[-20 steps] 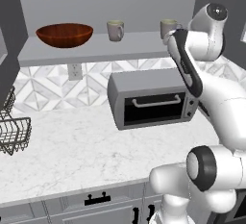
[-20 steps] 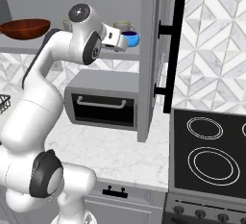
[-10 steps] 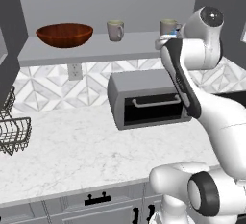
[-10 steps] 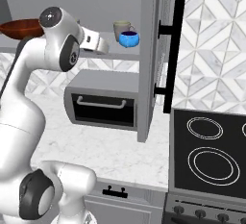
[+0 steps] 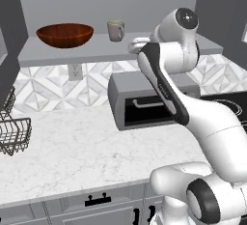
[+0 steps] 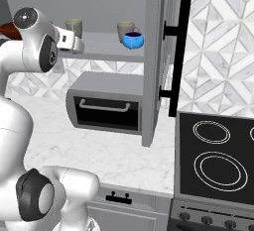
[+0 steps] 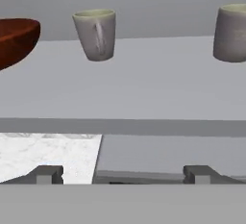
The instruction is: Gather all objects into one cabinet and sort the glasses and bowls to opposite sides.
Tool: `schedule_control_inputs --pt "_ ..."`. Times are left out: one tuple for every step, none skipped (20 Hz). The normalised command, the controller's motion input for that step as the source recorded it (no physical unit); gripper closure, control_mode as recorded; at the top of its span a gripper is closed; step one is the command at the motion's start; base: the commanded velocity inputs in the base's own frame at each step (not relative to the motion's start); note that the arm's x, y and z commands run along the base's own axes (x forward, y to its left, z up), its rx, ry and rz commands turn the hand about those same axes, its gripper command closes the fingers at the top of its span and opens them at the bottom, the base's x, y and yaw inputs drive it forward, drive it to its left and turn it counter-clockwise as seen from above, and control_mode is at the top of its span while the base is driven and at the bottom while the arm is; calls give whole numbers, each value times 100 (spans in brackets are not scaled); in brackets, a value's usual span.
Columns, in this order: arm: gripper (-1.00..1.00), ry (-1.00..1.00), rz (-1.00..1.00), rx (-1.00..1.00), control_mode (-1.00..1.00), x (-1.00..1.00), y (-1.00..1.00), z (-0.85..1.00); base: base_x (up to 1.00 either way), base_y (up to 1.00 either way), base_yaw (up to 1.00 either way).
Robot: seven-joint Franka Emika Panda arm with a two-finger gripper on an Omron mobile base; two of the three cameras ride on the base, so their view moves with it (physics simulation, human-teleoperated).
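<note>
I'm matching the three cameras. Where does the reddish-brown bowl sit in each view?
Left base view: bowl at upper left, on the shelf, left of a beige mug.
Right base view: just a sliver at the left edge, behind the arm.
Hand view: cut off at the left edge.
Shared landmark: the mug right of it.
</note>
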Motion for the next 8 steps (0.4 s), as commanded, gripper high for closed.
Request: schedule_control_inputs --pt "-100 0 15 0 -100 0 72 21 0 0 0" --pt "-100 0 10 0 -100 0 64 34 0 0 0" --pt "-100 0 7 0 -100 0 59 35 0 0 0" --pt "-100 -6 6 0 -100 0 29 34 0 0 0" --pt "-100 -8 5 0 -100 4 12 32 0 0 0" --pt "-100 -7 3 0 -100 18 0 25 0 0 0" --pt "-100 -5 1 1 -100 35 0 11 0 0 0" --pt "-100 -7 0 1 -100 44 0 4 0 0 0"
